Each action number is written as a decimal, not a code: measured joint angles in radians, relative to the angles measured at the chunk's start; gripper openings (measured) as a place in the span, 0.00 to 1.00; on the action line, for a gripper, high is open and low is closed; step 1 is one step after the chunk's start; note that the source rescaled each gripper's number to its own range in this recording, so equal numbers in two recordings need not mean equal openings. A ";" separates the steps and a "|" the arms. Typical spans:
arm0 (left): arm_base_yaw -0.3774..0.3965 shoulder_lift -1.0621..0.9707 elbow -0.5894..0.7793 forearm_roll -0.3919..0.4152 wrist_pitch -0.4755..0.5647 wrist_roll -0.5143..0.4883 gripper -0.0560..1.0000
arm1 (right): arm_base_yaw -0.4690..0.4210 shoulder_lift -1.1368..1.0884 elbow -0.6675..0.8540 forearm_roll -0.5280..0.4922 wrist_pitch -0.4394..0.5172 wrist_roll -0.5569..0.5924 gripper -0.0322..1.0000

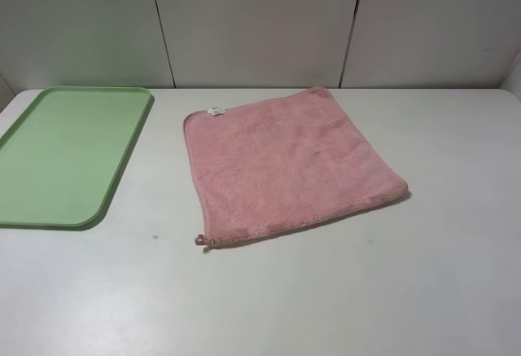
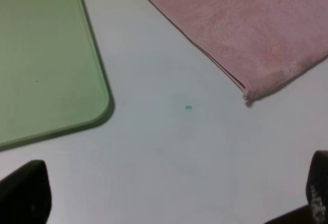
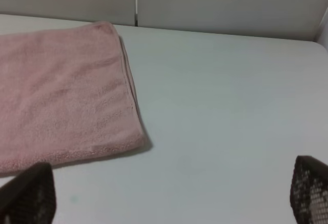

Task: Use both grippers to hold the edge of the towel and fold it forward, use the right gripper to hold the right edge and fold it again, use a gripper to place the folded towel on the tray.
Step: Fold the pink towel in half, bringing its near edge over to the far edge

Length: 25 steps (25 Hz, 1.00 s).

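Exterior high's got your towel (image 1: pixel 289 164) lying flat beside the tray (image 1: pixel 65 152), and your left gripper (image 2: pixel 169 201) and right gripper (image 3: pixel 169 193) are both spread wide.

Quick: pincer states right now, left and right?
Left pincer: open, holding nothing.
Right pincer: open, holding nothing.

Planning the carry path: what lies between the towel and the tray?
Only bare table between the tray and the towel, save a tiny green speck; the exterior high and left wrist views show it.
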State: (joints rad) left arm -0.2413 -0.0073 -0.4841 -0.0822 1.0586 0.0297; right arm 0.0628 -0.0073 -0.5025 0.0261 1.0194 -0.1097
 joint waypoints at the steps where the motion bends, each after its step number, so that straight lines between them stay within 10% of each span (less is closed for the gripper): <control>1: 0.000 0.000 0.000 0.000 0.000 0.000 1.00 | 0.000 0.000 0.000 0.000 0.000 0.000 1.00; 14: 0.000 0.008 -0.018 0.001 -0.011 0.000 1.00 | 0.000 0.000 0.000 0.000 0.000 0.047 1.00; 25: 0.000 0.418 -0.191 0.108 -0.039 0.023 0.99 | 0.000 0.188 -0.087 -0.003 -0.036 0.098 1.00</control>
State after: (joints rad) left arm -0.2413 0.4108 -0.6756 0.0262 1.0199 0.0532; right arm 0.0628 0.1804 -0.5892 0.0235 0.9837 -0.0113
